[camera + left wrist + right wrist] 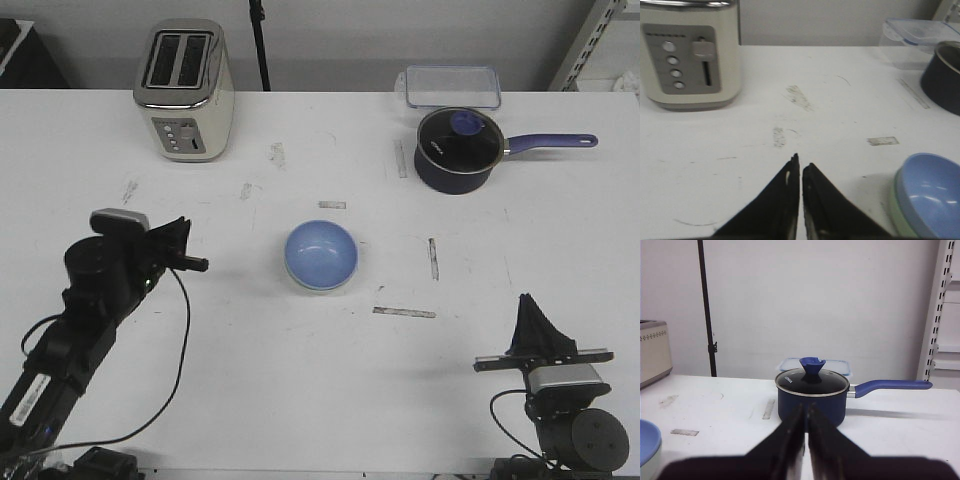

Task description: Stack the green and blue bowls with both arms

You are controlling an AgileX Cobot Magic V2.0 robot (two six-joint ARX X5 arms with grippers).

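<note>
From my remote station I see the blue bowl nested inside the green bowl at the middle of the white table, only a thin pale green rim showing beneath the blue one. The left wrist camera confirms it: the blue bowl sits in the green bowl, whose mint edge curves along its side. The left gripper hangs to the left of the 2 stacked bowls, well apart from them, its fingers pressed together with barely a slit between them and nothing held; the same narrow closure shows at the left gripper in its own camera, pointed across bare tabletop toward the toaster. The right gripper rests near the front right corner of the table, also well clear of the bowls, and its fingers meet tip to tip around nothing, as seen at the right gripper aimed toward the saucepan. At the far side of the table stand the cream toaster on the left, the lidded navy saucepan with its purple handle on the right, and a clear plastic container just behind the pan.
</note>
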